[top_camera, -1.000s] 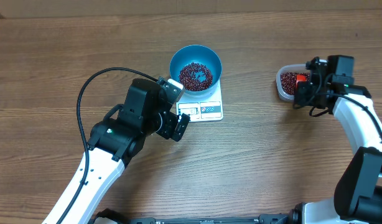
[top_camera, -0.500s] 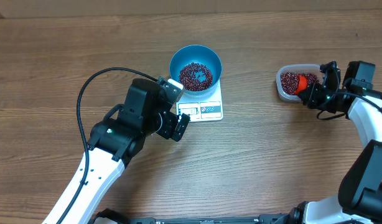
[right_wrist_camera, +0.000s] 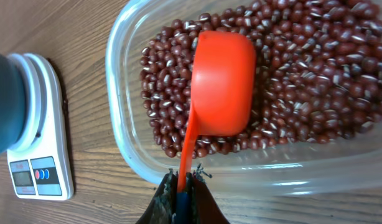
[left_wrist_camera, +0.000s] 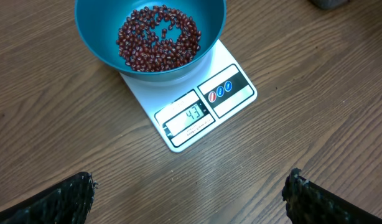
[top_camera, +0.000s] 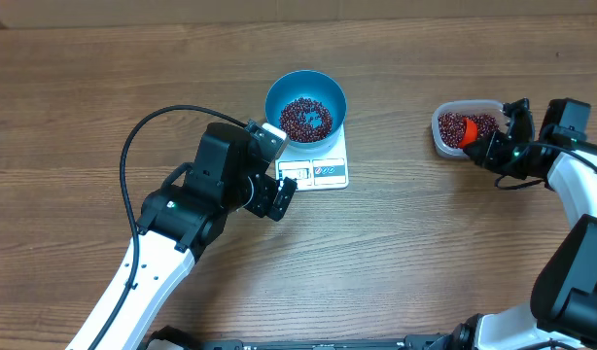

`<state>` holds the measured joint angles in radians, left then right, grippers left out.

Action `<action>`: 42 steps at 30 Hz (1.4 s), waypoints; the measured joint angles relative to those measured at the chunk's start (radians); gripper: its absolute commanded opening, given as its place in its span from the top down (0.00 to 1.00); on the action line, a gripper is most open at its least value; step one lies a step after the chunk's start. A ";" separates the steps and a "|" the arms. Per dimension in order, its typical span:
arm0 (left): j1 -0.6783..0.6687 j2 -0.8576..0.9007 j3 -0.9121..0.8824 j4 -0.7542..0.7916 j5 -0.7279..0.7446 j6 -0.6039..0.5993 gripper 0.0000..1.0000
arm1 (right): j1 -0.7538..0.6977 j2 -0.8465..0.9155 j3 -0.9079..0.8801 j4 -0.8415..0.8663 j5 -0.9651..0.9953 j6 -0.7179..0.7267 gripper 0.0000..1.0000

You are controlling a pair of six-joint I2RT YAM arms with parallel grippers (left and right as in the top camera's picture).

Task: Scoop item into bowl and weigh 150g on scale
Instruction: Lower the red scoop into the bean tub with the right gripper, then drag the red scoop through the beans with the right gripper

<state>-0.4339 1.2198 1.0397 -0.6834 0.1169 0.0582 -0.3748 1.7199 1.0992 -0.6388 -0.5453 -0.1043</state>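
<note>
The blue bowl (left_wrist_camera: 91, 25) sits on the white scale (left_wrist_camera: 231, 99) at the far middle of the desk (top_camera: 425, 253) and holds a loose heap of dark red beans (left_wrist_camera: 158, 37). The display (left_wrist_camera: 190, 118) reads 43. At the right, a clear container (right_wrist_camera: 125, 134) holds many more of them. Its right end is cut off in the right wrist view, and whether the orange scoop (right_wrist_camera: 222, 87) carries any cannot be told. The left end effector (left_wrist_camera: 188, 196) hangs wide open and empty just near of the scale. The right end effector (right_wrist_camera: 181, 186), reaching in from the right, is clamped on the scoop's handle, with the cup over the container.
</note>
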 measured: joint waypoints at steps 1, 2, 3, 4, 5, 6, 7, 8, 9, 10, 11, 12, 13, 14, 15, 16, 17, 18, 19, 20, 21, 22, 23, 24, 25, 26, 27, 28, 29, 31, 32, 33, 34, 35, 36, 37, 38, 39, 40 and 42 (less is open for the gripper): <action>0.000 0.000 0.000 0.000 0.000 0.000 0.01 | -0.006 0.001 0.000 -0.001 -0.003 0.005 0.96; 0.000 0.000 0.000 0.000 0.000 0.000 0.01 | -0.013 0.002 0.000 -0.001 -0.007 0.008 0.96; 0.000 0.000 0.000 0.000 0.000 0.000 0.00 | -0.019 0.003 0.000 -0.001 -0.009 0.012 0.96; 0.000 0.000 0.000 0.000 0.000 0.000 0.01 | -0.027 0.004 0.000 -0.003 -0.016 0.017 0.96; 0.000 0.000 0.000 0.000 0.000 0.000 0.00 | -0.031 0.005 0.000 -0.006 -0.018 0.019 0.96; 0.000 0.000 0.000 0.000 0.000 0.000 0.00 | -0.038 0.005 0.000 -0.014 -0.024 0.023 0.96; 0.000 0.000 0.000 0.000 0.000 0.000 0.00 | -0.043 0.006 0.000 -0.018 -0.027 0.024 0.96; 0.000 0.000 0.000 0.000 0.000 0.000 0.00 | -0.045 0.006 0.000 -0.021 -0.028 0.026 0.96; 0.000 0.000 0.000 0.000 0.000 0.000 0.00 | -0.046 0.006 0.000 -0.024 -0.029 0.029 0.96; 0.000 0.000 0.000 0.000 0.000 0.000 0.01 | -0.048 0.006 0.000 -0.026 -0.031 0.031 0.96; 0.000 0.000 0.000 0.000 0.000 0.000 0.00 | -0.048 0.006 0.000 -0.027 -0.032 0.034 0.96; 0.000 0.000 0.000 0.000 0.000 0.000 0.00 | -0.049 0.006 0.000 -0.027 -0.032 0.038 0.96; 0.000 0.000 0.000 0.000 0.000 0.000 0.01 | -0.049 0.006 0.000 -0.028 -0.032 0.040 0.96; 0.000 0.000 0.000 0.000 0.000 0.000 0.00 | -0.049 0.006 0.000 -0.028 -0.032 0.044 0.96; 0.000 0.000 0.000 0.000 0.000 0.000 0.01 | -0.049 0.006 0.000 -0.028 -0.032 0.045 0.96; 0.000 0.000 0.000 0.000 0.000 0.000 0.00 | -0.049 0.006 0.000 -0.028 -0.032 0.048 0.96; 0.000 0.000 0.000 0.000 0.000 0.000 0.00 | -0.049 0.006 0.000 -0.029 -0.032 0.053 0.96; 0.000 0.000 0.000 0.000 0.000 0.000 0.00 | -0.049 0.006 0.000 -0.028 -0.032 0.057 0.96; 0.000 0.000 0.000 0.000 0.000 0.000 0.00 | -0.049 0.006 0.000 -0.028 -0.032 0.062 0.96; 0.000 0.000 0.000 0.000 0.000 0.000 0.00 | -0.049 0.006 0.000 -0.029 -0.032 0.064 0.96; 0.000 0.000 0.000 0.000 0.000 0.000 0.00 | -0.049 0.006 0.000 -0.029 -0.032 0.067 0.96; 0.000 0.000 0.000 0.000 0.000 0.000 0.00 | -0.049 0.006 0.000 -0.031 -0.032 0.068 0.96; 0.000 0.000 0.000 0.000 0.000 0.000 0.00 | -0.049 0.006 0.000 -0.032 -0.032 0.070 0.96; 0.000 0.000 0.000 0.000 0.000 0.000 0.01 | -0.049 0.006 0.000 -0.033 -0.032 0.072 0.96; 0.000 0.000 0.000 0.000 0.000 0.000 0.01 | -0.049 0.006 0.000 -0.034 -0.032 0.075 0.96; 0.000 0.000 0.000 0.000 0.000 0.000 0.00 | -0.049 0.006 0.000 -0.035 -0.033 0.075 0.96; 0.000 0.000 0.000 0.000 0.000 0.000 0.01 | -0.049 0.006 0.000 -0.035 -0.033 0.076 0.96; 0.000 0.000 0.000 0.000 0.000 0.000 0.00 | -0.049 0.006 0.000 -0.036 -0.033 0.077 0.96; 0.000 0.000 0.000 0.000 0.000 0.000 0.01 | -0.049 0.006 0.000 -0.037 -0.033 0.078 0.96; 0.000 0.000 0.000 0.000 0.000 0.000 0.01 | -0.049 0.006 0.000 -0.042 -0.034 0.078 0.96; 0.000 0.000 0.000 0.000 0.000 0.000 0.01 | -0.049 0.006 0.000 -0.043 -0.035 0.079 0.96; 0.000 0.000 0.000 0.000 0.000 0.000 0.00 | -0.049 0.006 0.000 -0.044 -0.037 0.079 0.96; 0.000 0.000 0.000 0.000 0.000 0.000 0.00 | -0.049 0.006 0.000 -0.044 -0.040 0.078 0.96; 0.000 0.000 0.000 0.000 0.000 0.000 0.01 | -0.049 0.006 0.000 -0.045 -0.043 0.078 0.96; 0.000 0.000 0.000 0.000 0.000 0.000 0.00 | -0.049 0.006 0.000 -0.045 -0.045 0.079 0.96; 0.000 0.000 0.000 0.000 0.000 0.000 0.00 | -0.049 0.006 0.000 -0.046 -0.050 0.079 0.96; 0.000 0.000 0.000 0.000 0.000 0.000 0.00 | -0.049 0.006 0.000 -0.046 -0.052 0.079 0.96; 0.000 0.000 0.000 0.000 0.000 0.000 0.01 | -0.049 0.006 0.000 -0.046 -0.054 0.078 0.96; 0.000 0.000 0.000 0.000 0.000 0.000 0.00 | -0.049 0.006 0.000 -0.046 -0.057 0.078 0.96; 0.000 0.000 0.000 0.000 0.000 0.000 0.00 | -0.049 0.006 0.000 -0.046 -0.059 0.079 0.96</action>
<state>-0.4339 1.2198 1.0401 -0.6838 0.1169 0.0582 -0.4240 1.7256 1.0992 -0.6849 -0.6044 -0.0257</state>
